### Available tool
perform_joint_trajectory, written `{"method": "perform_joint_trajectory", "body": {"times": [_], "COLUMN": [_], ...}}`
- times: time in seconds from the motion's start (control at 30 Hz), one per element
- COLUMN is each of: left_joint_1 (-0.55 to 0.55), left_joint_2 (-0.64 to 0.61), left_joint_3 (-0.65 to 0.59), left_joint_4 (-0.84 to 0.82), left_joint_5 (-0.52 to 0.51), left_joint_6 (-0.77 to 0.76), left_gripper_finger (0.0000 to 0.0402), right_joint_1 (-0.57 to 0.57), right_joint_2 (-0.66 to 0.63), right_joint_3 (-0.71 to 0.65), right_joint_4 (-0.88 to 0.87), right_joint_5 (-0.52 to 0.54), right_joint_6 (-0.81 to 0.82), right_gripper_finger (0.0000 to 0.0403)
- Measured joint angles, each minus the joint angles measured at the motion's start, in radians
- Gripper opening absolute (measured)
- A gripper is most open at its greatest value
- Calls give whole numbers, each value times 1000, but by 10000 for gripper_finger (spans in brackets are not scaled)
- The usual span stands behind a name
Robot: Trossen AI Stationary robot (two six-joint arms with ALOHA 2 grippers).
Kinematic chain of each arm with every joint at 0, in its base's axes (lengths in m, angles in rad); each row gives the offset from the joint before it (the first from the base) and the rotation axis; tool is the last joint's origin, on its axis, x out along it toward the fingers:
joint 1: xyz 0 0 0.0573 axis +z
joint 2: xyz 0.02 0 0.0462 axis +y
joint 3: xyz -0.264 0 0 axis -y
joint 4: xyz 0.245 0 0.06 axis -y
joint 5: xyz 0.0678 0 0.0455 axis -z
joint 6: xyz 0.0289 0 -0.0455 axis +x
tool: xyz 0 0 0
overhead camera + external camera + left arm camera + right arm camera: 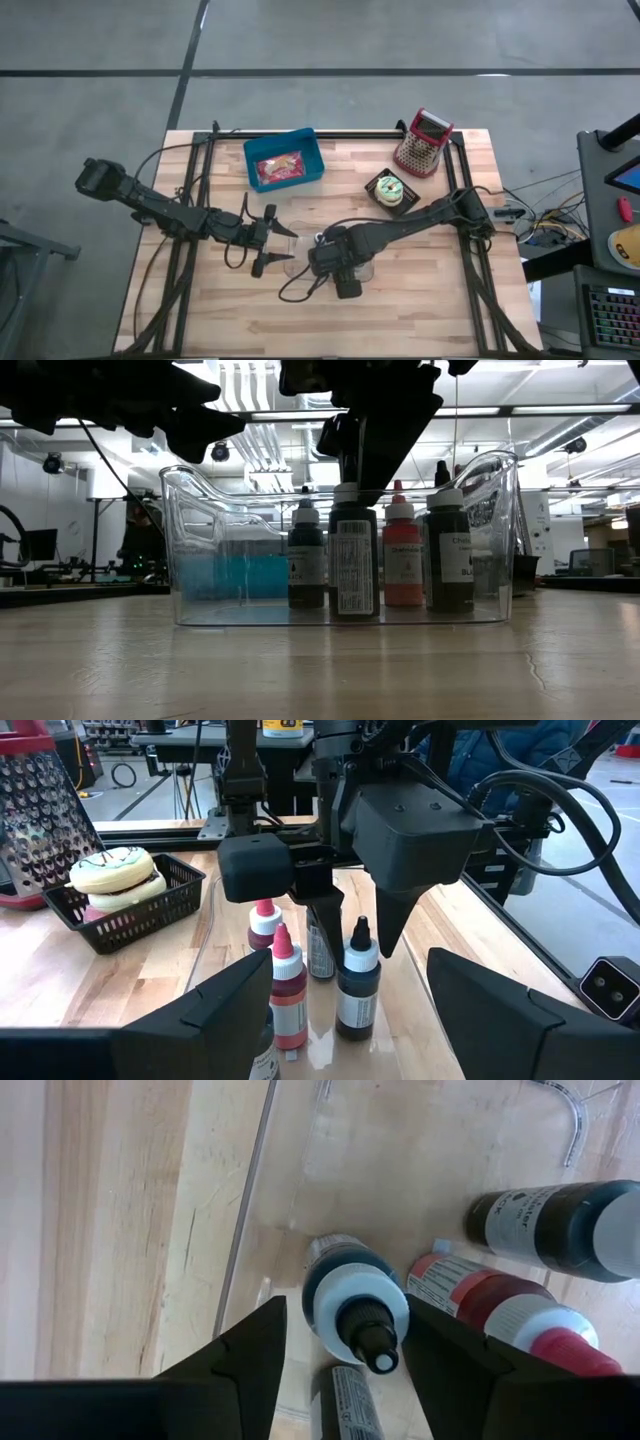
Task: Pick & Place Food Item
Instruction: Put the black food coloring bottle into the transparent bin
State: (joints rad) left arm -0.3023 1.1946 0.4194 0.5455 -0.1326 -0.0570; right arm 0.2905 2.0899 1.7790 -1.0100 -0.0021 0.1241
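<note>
A clear plastic bin (200, 560) at mid-table holds several small dropper bottles, dark ones and red ones (402, 555), all standing upright on its floor. My right gripper (345, 1360) points down into the bin, open. Its fingers stand on either side of a dark bottle with a white collar and black tip (357, 1305), which also shows in the low view (352, 560). My left gripper (272, 248) waits open just left of the bin, facing the bottles (358, 985).
A blue bin (285, 165) with a red packaged item stands at the far left. A black basket (390, 190) with an iced donut and a red-framed grater (425, 140) stand at the far right. Bare wood lies along the near edge.
</note>
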Motion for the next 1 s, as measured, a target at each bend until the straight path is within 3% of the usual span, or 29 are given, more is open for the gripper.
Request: {"method": "perform_joint_trajectory", "body": {"times": [0.63, 1.0], "left_joint_1": [0, -1], "left_joint_2": [0, 0], "left_joint_3": [0, 0], "left_joint_4": [0, 0], "left_joint_5": [0, 0], "left_joint_6": [0, 0], "left_gripper_finger": [273, 273], "right_joint_1": [4, 21], "right_joint_2": [0, -3], "right_joint_3": [0, 0], "right_joint_4": [0, -1], "right_joint_5": [2, 8], "right_joint_6": [16, 33], "right_gripper_finger": [240, 247]}}
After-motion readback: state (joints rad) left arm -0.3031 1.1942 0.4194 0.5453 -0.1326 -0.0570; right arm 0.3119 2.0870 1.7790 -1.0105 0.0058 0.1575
